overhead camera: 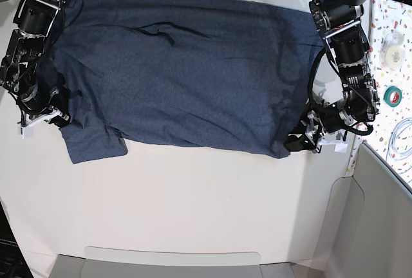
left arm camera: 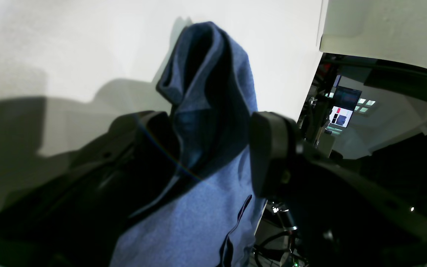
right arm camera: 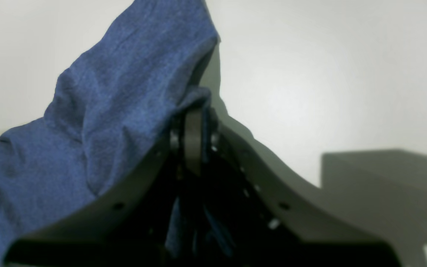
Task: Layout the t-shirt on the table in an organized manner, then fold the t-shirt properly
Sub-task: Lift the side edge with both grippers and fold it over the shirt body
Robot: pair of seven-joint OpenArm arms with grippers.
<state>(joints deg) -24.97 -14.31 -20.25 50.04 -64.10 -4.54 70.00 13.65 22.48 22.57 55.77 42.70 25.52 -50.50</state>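
The t-shirt (overhead camera: 180, 72) is the landmark: it lies spread across the far half of the table (overhead camera: 193, 213), plain side mostly up, with a white "H" showing at its far corner. Nearer than the shirt, the white tabletop is bare down to the near edge.

At the shirt's near corner on the base view's right, the left gripper (overhead camera: 302, 138) sits with its fingers (left arm camera: 272, 148) spread apart; in the left wrist view a bunched ridge of blue cloth (left arm camera: 206, 92) stands up between them, and neither finger clearly presses it.

At the shirt's opposite near side, by the sleeve, the right gripper (overhead camera: 48, 116) has its fingers (right arm camera: 193, 137) pressed together, pinching a fold of the shirt's cloth that drapes over them.

Beyond the shirt's right edge runs a confetti-speckled strip (overhead camera: 399, 65) with tape rolls (overhead camera: 393, 96).
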